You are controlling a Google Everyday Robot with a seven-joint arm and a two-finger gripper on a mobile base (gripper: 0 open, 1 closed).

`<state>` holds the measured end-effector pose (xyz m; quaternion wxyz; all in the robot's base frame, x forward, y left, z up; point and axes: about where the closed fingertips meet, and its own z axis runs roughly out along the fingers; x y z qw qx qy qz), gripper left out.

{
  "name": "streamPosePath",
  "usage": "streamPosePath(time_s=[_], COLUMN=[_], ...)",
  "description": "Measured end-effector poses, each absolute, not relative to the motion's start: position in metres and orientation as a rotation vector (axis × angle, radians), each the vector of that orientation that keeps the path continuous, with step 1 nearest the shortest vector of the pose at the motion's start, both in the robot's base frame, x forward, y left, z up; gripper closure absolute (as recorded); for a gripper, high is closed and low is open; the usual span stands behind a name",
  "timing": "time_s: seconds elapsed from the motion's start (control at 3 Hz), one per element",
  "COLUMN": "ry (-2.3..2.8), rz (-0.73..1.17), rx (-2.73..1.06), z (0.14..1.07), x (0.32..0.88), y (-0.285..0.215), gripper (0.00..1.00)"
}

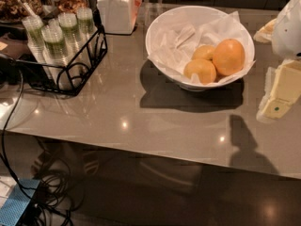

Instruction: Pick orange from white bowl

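The orange (pixel 229 56) lies in the right half of the white bowl (pixel 149 29), resting against the wall on that side with its top standing above the rim. Two smaller fruits (pixel 201 70) touch it on its left, and crumpled paper (pixel 178 34) lines the bowl under all three. The bowl stands toward the far edge of the table (pixel 117 109), right of the middle. The gripper (pixel 278 98) hangs over the right end of the table, just beside the bowl's right rim and a little nearer the front edge. It is apart from the orange and touches nothing in the bowl. It is fully open. By my reading this is the approach, with the grasp not yet begun. The next move calls for carrying the gripper left and toward the far edge until it is over the orange, then coming down from above without catching the rim or the neighbouring fruits. At the far left corner stand a white lidded jar (pixel 116 11) and a wire rack of cups (pixel 66 46), well apart from the work.
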<state>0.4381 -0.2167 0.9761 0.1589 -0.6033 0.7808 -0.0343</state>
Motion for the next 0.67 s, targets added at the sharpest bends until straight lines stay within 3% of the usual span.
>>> streamPosePath(time_s=[0.67], ry=[2.207], rz=[-0.098], rx=[-1.721], z=[0.9853], x=[0.4518], y=[-0.2095], gripper=[0.0])
